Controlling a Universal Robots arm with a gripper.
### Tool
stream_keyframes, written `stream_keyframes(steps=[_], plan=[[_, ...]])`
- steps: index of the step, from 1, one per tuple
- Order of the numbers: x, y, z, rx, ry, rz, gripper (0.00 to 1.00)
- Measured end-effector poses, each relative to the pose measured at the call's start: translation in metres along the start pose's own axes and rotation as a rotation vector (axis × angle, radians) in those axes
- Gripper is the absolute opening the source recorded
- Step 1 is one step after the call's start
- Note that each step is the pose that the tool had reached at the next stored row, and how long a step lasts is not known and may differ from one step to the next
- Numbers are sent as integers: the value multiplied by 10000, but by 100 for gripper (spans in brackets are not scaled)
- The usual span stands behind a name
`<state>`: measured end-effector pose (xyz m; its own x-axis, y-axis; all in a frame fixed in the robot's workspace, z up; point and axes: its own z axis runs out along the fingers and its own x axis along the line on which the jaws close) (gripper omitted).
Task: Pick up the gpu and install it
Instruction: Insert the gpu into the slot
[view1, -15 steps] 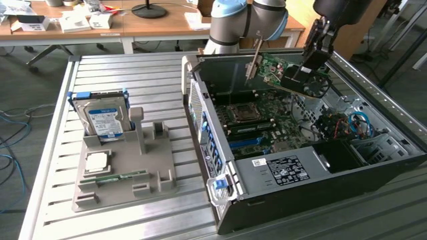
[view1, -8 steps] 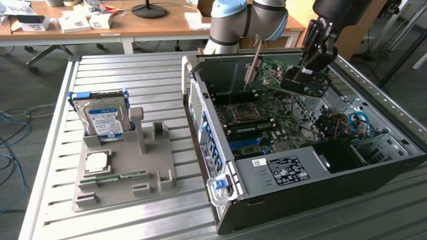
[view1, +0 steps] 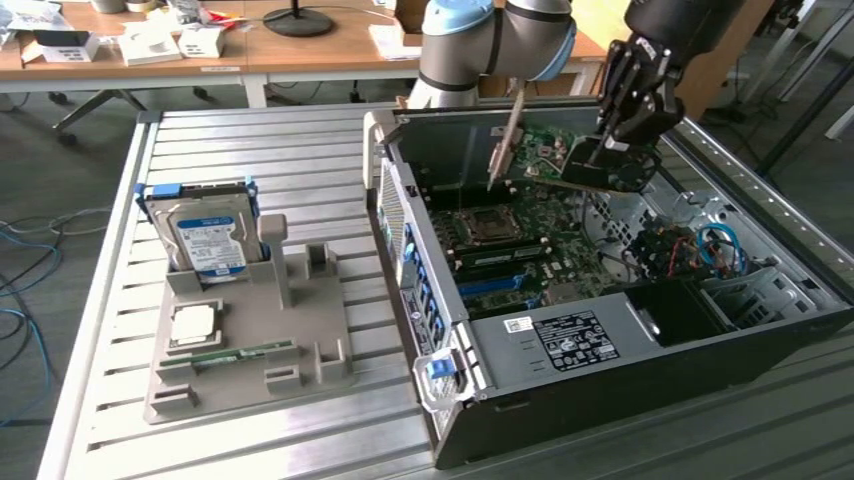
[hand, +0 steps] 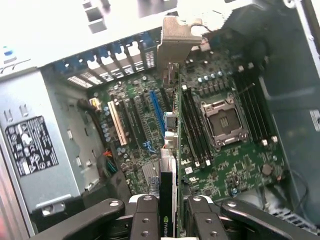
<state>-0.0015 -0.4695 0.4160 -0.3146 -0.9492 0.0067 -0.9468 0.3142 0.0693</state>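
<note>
My gripper (view1: 603, 165) hangs over the open computer case (view1: 441, 300), shut on the gpu (view1: 538, 152). The gpu is a thin dark circuit board with a silvery end bracket (view1: 506, 135) that points down toward the case's rear wall. In the wrist view the gpu (hand: 168, 165) stands edge-on between the black fingers (hand: 145, 220) of my gripper (hand: 168, 217). Its bracket (hand: 176, 37) is near the rear slot openings. The card hovers above the motherboard (hand: 235, 165), between the blue expansion slot (hand: 157, 110) and the memory slots. I cannot tell whether its edge touches a slot.
A grey fixture tray (view1: 320, 330) on the slatted metal table holds an upright hard drive (view1: 207, 240), a processor chip (view1: 195, 325) and a memory stick (view1: 234, 352). Inside the case are the processor socket (view1: 487, 225), a labelled power supply (view1: 574, 340) and blue cables (view1: 714, 245).
</note>
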Motion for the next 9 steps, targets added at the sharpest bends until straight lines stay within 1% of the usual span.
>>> stream_keyframes(steps=[9], plan=[[0, -2, 20, 11, 114, -1631, 26]])
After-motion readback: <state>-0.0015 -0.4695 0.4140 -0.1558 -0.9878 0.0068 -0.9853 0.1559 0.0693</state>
